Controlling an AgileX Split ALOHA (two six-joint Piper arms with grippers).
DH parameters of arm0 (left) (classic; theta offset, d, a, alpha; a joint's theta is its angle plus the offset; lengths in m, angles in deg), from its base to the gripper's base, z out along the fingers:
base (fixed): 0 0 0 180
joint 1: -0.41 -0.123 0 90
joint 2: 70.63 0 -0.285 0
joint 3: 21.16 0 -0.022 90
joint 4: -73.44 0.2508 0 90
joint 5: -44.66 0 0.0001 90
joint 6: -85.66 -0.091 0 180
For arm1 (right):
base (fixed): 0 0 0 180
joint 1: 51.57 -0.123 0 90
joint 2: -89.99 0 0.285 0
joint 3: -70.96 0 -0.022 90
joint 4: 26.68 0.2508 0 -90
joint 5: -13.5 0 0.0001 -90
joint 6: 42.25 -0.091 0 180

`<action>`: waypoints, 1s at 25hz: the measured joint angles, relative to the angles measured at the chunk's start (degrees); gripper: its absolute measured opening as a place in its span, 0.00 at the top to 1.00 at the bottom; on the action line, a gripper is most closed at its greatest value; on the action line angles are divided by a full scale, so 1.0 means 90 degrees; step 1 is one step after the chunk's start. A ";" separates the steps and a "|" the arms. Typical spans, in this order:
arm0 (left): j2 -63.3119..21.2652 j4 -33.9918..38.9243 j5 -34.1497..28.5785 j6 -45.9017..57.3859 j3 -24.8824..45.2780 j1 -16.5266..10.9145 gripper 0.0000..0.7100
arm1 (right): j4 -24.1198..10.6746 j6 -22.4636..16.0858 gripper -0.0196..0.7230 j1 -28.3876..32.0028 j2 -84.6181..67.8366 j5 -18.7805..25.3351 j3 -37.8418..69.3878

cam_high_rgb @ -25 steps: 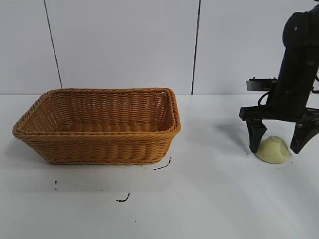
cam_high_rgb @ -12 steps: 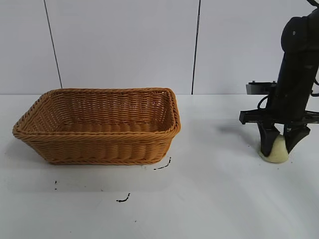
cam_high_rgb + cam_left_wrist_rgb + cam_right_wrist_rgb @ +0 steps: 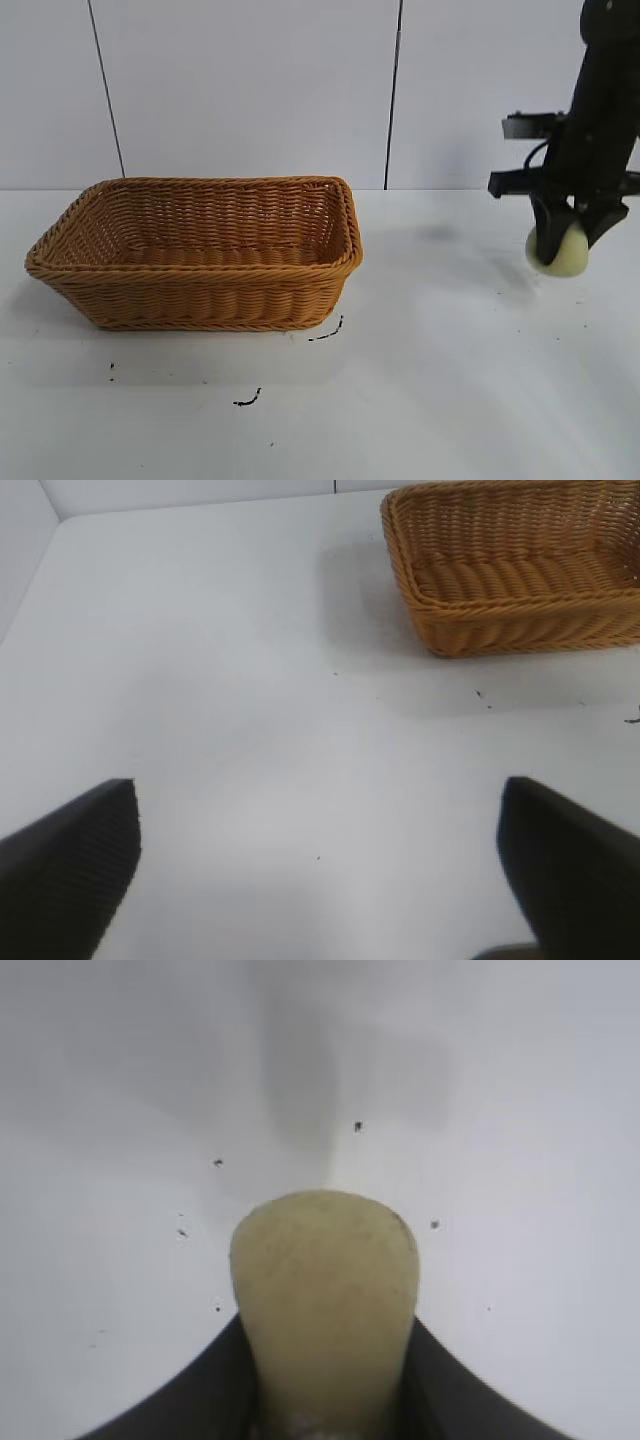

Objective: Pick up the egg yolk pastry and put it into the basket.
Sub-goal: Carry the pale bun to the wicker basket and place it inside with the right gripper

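Observation:
My right gripper (image 3: 561, 238) is shut on the egg yolk pastry (image 3: 559, 255), a small pale yellow-cream bun, and holds it in the air above the table at the far right. In the right wrist view the pastry (image 3: 325, 1290) is squeezed between the two black fingers (image 3: 195, 1390). The orange-brown wicker basket (image 3: 200, 300) stands on the table at the left, well apart from the pastry; it shows empty, also in the left wrist view (image 3: 500, 620). My left gripper (image 3: 320, 870) is open and empty over bare table, out of the exterior view.
The white table (image 3: 430, 400) carries a few small dark marks (image 3: 247, 400) in front of the basket. A pale panelled wall (image 3: 250, 90) closes the back.
My right gripper closed on the pastry on the table, then lifted it up off the surface. The basket has not moved.

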 joint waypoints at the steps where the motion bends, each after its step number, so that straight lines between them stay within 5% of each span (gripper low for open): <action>1: 0.0000 0.0000 0.0000 0.0000 0.0000 0.0000 0.02 | 0.0000 0.0000 0.69 0.0000 -0.0104 0.0139 -0.0175; 7: 0.0000 0.0000 0.0000 0.0000 0.0000 0.0000 0.02 | 0.0000 0.0116 0.69 0.0000 -0.0273 0.1006 -0.1366; 15: 0.0000 0.0000 0.0000 0.0000 0.0000 0.0000 0.02 | -0.0069 0.0116 0.69 -0.0130 -0.0273 0.1101 -0.1936; 25: 0.0000 0.0000 0.0000 0.0000 0.0000 0.0000 0.02 | -0.0102 0.0121 0.69 -0.1296 -0.0273 0.1029 -0.1936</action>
